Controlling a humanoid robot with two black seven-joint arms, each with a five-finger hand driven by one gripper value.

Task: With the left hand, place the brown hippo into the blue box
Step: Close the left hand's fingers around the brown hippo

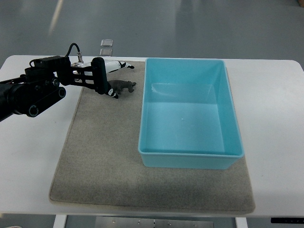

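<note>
The brown hippo (pixel 125 87) lies on the grey mat (pixel 95 156), just left of the blue box (pixel 144 118), which is open-topped with nothing in it. My left hand (pixel 107 88) reaches in from the left edge. Its white and black fingers (pixel 100 76) are spread and point mostly sideways right beside the hippo's near end, with one tip at or against it. The hippo still rests on the mat and is not enclosed by the fingers. The right hand does not show.
A white and black finger of my left hand is over the mat. The mat sits on a white table (pixel 275 118). Small clear pieces (pixel 107 46) lie beyond the table's far edge.
</note>
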